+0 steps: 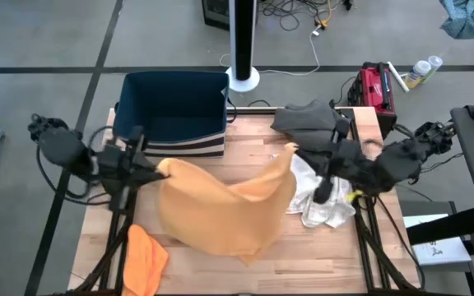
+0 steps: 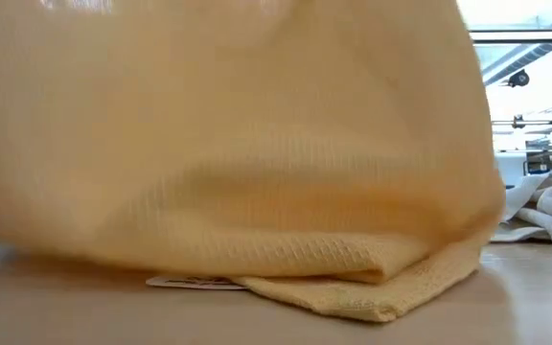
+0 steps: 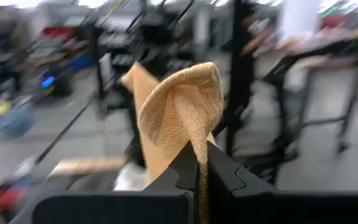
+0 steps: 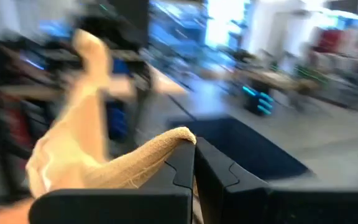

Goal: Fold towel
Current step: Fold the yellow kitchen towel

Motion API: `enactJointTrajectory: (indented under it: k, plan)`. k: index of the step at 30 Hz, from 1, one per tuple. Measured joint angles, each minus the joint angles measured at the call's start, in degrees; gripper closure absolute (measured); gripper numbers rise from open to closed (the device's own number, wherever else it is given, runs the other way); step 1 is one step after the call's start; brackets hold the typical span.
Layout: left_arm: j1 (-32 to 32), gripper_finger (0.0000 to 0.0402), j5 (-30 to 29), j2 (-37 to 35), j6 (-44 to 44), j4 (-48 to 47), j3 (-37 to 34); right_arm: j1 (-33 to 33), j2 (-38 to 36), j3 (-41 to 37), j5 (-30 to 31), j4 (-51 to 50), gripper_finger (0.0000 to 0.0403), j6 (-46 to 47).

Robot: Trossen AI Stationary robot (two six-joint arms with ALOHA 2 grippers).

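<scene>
The yellow-orange towel [image 1: 220, 205] hangs between my two grippers above the middle of the table. It sags between them, and its lower folded part [image 2: 353, 278] lies on the wood near the front. My left gripper [image 1: 160, 168] is shut on the towel's left upper end. My right gripper [image 1: 301, 153] is shut on its right upper end. In the low view the towel fills nearly the whole picture and hides both grippers. My left gripper pinches the towel's left upper end [image 3: 197, 152] between its two fingers, level, from the table's left. A bunched tip of cloth stands out past the fingertips. The towel hangs slack below. My right gripper pinches the towel's right upper end [image 4: 178, 142] between its two fingers, level, from the table's right. A rolled edge of cloth sticks out past the fingertips. The towel droops away slack toward the other gripper.
A dark blue bin [image 1: 171, 111] stands at the far left of the table. A grey cloth [image 1: 307, 119] lies at the far right, a pile of white cloths [image 1: 323, 201] under my right arm, and an orange cloth [image 1: 146, 256] at the near left corner.
</scene>
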Motion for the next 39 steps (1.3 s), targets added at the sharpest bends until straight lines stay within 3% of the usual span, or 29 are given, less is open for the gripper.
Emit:
enactJointTrajectory:
  k: [4,8,11,13,16,22,25,29,31,34,39]
  plan:
    - [0.15,0.0401,-11.21,0.19,-1.73,-3.56,-1.35,-1.48,0.78,-0.09,15.36,-10.69,0.0403,6.89]
    - [0.89,0.0401,-29.13,-1.16,-2.99,0.84,-1.42,-2.61,0.56,-0.12,34.32,-13.45,0.0403,12.54]
    - [2.03,0.0401,-38.46,-3.13,-2.05,8.09,-1.42,-4.80,-0.73,0.28,33.48,-12.55,0.0403,13.54]
    - [2.73,0.0401,-38.75,-3.91,-0.88,10.59,-1.64,-5.87,-1.05,0.42,31.16,-10.75,0.0403,14.21]
    - [2.91,0.0401,-32.62,-4.34,-0.93,10.23,-2.88,-6.26,-1.05,0.71,24.35,-10.37,0.0403,12.06]
    - [2.87,0.0401,-11.79,-3.61,0.24,9.39,-8.11,-6.55,0.09,0.51,-8.02,-10.60,0.0403,7.71]
    - [2.81,0.0401,-1.82,-3.64,0.14,8.99,-9.79,-6.34,0.81,0.49,-17.96,-11.11,0.0403,8.89]
    - [2.82,0.0401,20.09,-4.24,-5.79,5.11,-11.63,-6.26,0.81,0.16,-28.62,-13.95,0.0403,14.70]
    - [2.67,0.0401,26.82,-4.07,-10.23,4.28,-13.88,-6.17,1.55,-0.67,-35.07,-14.81,0.0403,17.04]
    - [1.92,0.0401,28.25,-3.68,-15.99,1.95,-18.70,-4.96,4.27,-2.15,-38.98,-16.03,0.0403,19.79]
    - [1.92,0.0401,22.05,-3.61,-20.01,3.97,-29.17,-4.33,10.73,-4.94,-38.87,-15.90,0.0403,20.49]
